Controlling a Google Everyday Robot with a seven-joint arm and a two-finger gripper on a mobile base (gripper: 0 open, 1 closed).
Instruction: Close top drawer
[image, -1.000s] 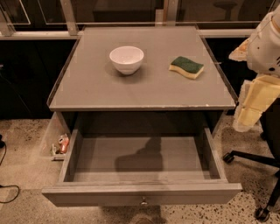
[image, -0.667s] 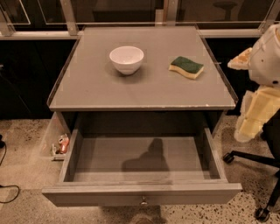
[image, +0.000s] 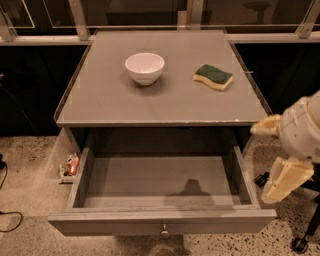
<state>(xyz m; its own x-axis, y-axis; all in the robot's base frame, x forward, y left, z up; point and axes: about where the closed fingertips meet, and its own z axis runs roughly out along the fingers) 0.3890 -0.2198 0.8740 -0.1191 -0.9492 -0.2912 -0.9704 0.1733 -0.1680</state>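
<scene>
The top drawer (image: 161, 222) is pulled far out of the gray cabinet (image: 160, 107) and its inside is bare, with a shadow on the floor of it. Its flat gray front faces me, with a small round metal knob (image: 164, 230) at centre. My gripper (image: 278, 152), white with cream-coloured parts, hangs at the right edge of the view, just outside the drawer's right side wall (image: 243, 175) and a little above its front corner. It touches nothing that I can see.
On the cabinet top stand a white bowl (image: 144, 67) and a green-and-yellow sponge (image: 213, 77). A small red item (image: 71, 164) lies on the floor left of the cabinet. A black chair base (image: 300, 242) stands at the lower right. A cable (image: 7, 220) lies at the lower left.
My gripper has moved down and a little left, from beside the cabinet top to beside the drawer's right wall. The shadow in the drawer has shifted right. The drawer has not moved.
</scene>
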